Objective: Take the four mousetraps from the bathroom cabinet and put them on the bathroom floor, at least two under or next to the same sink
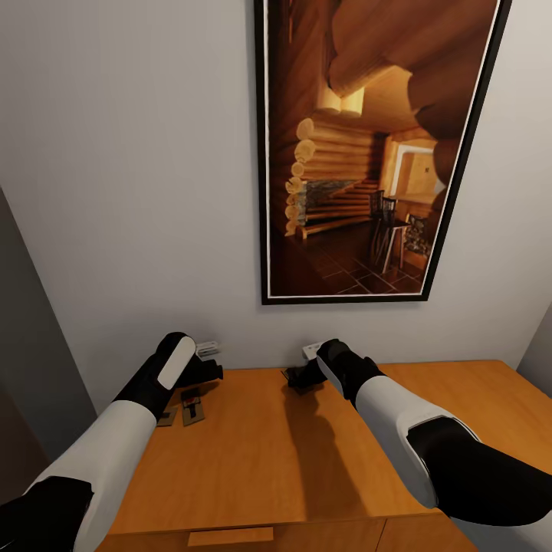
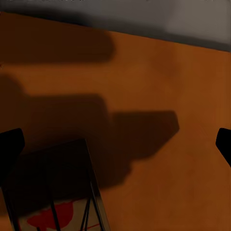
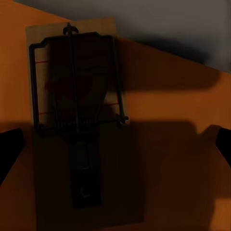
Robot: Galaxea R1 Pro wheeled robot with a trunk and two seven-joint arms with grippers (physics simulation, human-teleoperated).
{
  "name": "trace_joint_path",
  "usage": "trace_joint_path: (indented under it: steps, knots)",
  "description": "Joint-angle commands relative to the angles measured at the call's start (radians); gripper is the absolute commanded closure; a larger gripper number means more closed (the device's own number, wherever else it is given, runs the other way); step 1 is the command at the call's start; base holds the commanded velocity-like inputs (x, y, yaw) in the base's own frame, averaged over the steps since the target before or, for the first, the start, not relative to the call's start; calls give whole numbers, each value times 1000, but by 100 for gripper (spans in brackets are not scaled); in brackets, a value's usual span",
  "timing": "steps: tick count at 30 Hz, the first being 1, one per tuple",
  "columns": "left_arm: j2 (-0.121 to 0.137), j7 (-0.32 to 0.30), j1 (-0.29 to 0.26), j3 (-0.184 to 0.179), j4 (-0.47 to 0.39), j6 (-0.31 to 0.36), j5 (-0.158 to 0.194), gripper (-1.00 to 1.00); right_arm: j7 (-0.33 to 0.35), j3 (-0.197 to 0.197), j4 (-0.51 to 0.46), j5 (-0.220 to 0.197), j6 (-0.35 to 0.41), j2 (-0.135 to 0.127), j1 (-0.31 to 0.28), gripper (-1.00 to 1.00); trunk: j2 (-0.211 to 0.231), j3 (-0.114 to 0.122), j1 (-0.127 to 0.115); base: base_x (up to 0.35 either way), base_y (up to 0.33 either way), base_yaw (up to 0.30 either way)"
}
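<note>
Grey wall and a framed cabin picture (image 1: 379,149) back the orange-brown cabinet (image 1: 253,460), and every trap I can see lies on its top, so the task looks barely begun: nothing is lifted, and neither the bathroom floor nor the sink can be judged from here.

Two traps (image 1: 192,406) lie side by side on the cabinet's left part, just under the left forearm. The left wrist view has one trap (image 2: 57,192) in shadow, its red spot and dark wire plain. The right wrist view has another trap (image 3: 79,120) flat on the wood near the back edge, with its spring bar and a dark tab. I count three traps for certain; I cannot place the fourth.

The left gripper (image 2: 118,142) hangs over the top with its jaws spread wide, both dark tips at the far sides of its wrist view. The trap there lies close by one tip; I cannot tell if they touch. It holds nothing.

The right gripper (image 3: 115,144) is likewise spread wide and empty. Its trap lies between the tips but nearer one of them, and is not pinched.

By my judgement, all four pickups and all four placings are left to do.
</note>
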Motion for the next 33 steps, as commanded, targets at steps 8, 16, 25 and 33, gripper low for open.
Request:
trace_joint_path:
  steps: [8,16,25,33]
  knots:
    - [0,11,-1,0,-2,2,10,-100,5,1,-1,6,3,0,-1,-100,-1,-1,0,-121,0,0]
    - [0,10,-1,-1,-2,2,10,-100,5,1,-1,6,3,0,-1,-100,-1,-1,0,-123,0,0]
    - [1,10,-1,0,-2,2,10,-100,5,0,-1,6,1,0,-1,-100,-1,-1,0,-16,0,0]
    - [1,10,-1,1,-2,2,10,-100,5,1,-1,6,1,0,-1,-100,-1,-1,0,-2,0,0]
